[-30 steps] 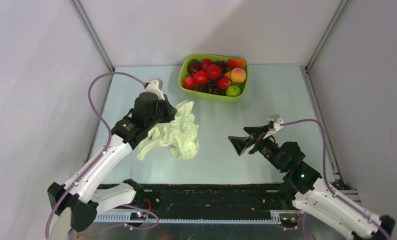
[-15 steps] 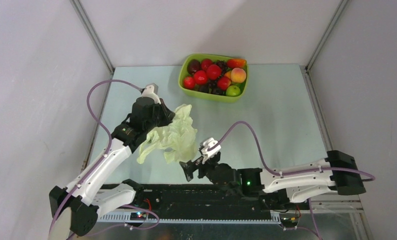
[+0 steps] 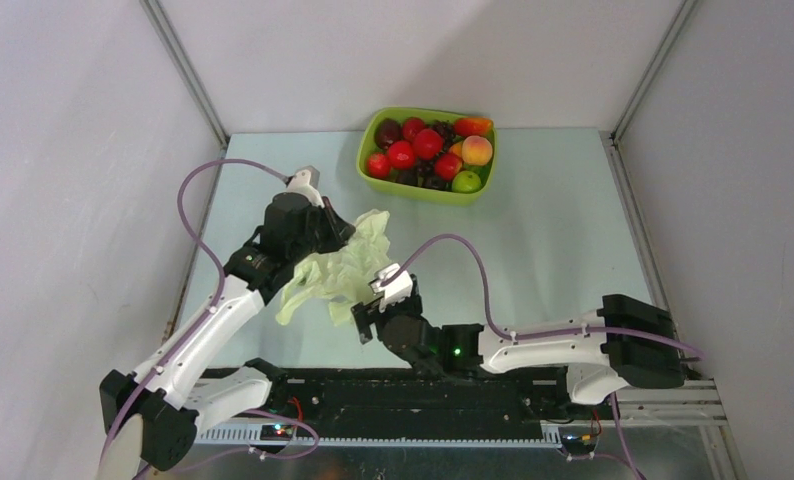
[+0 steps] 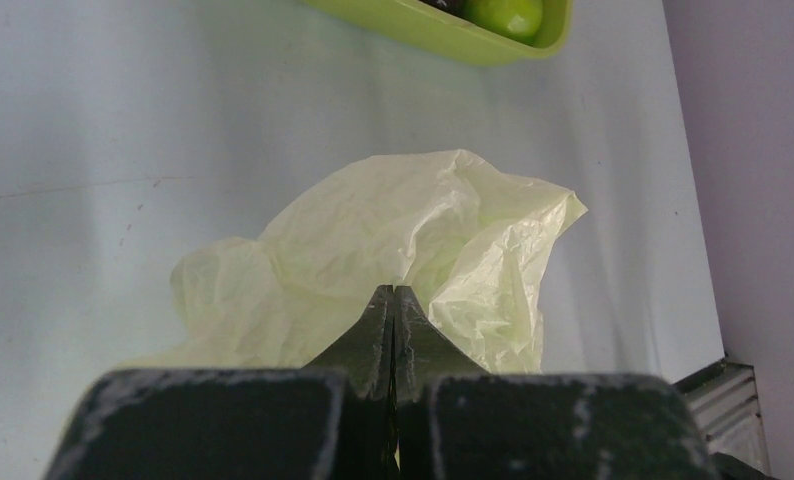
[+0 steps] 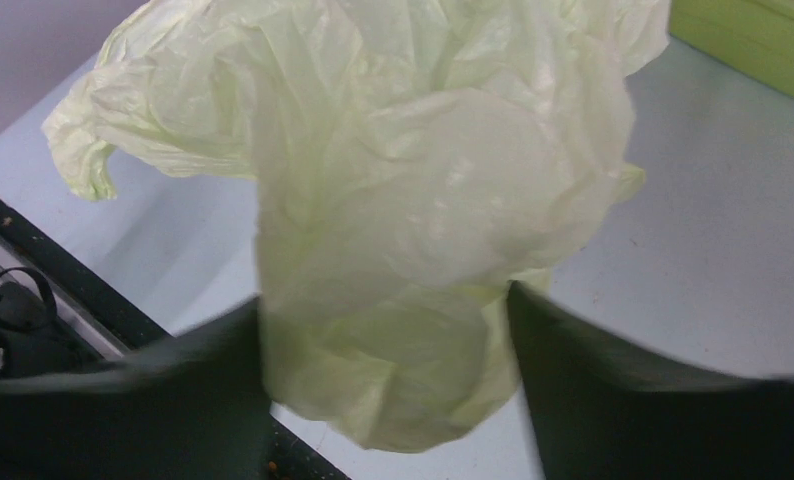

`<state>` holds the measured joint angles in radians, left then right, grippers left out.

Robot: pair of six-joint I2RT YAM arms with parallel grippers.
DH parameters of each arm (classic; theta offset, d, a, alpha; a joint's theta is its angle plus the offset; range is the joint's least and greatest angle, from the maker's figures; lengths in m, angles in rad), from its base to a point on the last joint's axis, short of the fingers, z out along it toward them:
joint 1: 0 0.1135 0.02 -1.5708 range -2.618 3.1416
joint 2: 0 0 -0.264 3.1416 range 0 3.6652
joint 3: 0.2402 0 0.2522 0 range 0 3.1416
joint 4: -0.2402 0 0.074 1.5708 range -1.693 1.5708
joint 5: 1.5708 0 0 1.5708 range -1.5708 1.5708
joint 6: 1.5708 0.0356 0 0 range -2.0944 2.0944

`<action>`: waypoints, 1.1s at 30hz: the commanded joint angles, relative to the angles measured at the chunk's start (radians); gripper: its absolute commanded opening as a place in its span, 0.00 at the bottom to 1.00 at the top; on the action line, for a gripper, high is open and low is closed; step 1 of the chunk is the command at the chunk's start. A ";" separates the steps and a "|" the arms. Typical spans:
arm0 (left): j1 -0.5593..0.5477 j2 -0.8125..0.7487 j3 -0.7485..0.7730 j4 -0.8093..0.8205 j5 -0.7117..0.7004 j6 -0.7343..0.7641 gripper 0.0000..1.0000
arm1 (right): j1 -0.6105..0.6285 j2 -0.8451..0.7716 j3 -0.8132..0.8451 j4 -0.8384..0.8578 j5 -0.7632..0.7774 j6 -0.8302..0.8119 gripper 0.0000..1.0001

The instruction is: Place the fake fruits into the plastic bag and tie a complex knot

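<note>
Thin, crinkly, pale yellow-green plastic bag (image 3: 348, 270) hanging crumpled over the left-centre of the pale grey counter (image 3: 533, 230), lifted by its upper edge, lower folds near or on the surface (hard to say which from above). Left tool (image 4: 394, 300) clenched on a fold of that film, jaws pressed flat together. Right tool (image 5: 388, 380) swung in within the last second from the right half of the counter, across the front, to the bag's near lower corner; now spread either side of the hanging bulge, jaws standing apart with the film between, no firm pinch visible yet. Meaning for the task, as a judgement: a second hold about to be taken, so as to pull the mouth open between two arms. Small glossy fake fruits (image 3: 428, 145) all lying in the rigid lime-green rectangular tray (image 3: 418, 190) at the far edge, well apart from the bag. Nothing bagged, no knot started; early stage. Risk: slippery film sliding out of a shallow pinch, or both layers caught together and the mouth kept shut.
</note>
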<state>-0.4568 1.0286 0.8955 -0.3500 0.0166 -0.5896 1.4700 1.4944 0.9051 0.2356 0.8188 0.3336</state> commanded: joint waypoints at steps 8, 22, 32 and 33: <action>0.003 0.013 0.043 0.034 0.151 0.095 0.65 | -0.139 -0.142 0.056 -0.243 -0.130 0.137 0.00; -0.051 -0.390 -0.054 0.171 0.228 0.482 0.99 | -0.591 -0.535 0.057 -0.655 -0.547 0.400 0.00; -0.316 -0.428 -0.139 0.060 0.001 0.566 0.99 | -0.736 -0.641 0.057 -0.712 -0.672 0.482 0.00; -0.325 -0.395 -0.131 0.048 -0.010 0.583 0.99 | -0.738 -0.643 0.057 -0.713 -0.678 0.489 0.00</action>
<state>-0.7261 0.5709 0.7300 -0.2512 0.1242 -0.1009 0.7502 0.8680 0.9260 -0.4526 0.2119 0.7731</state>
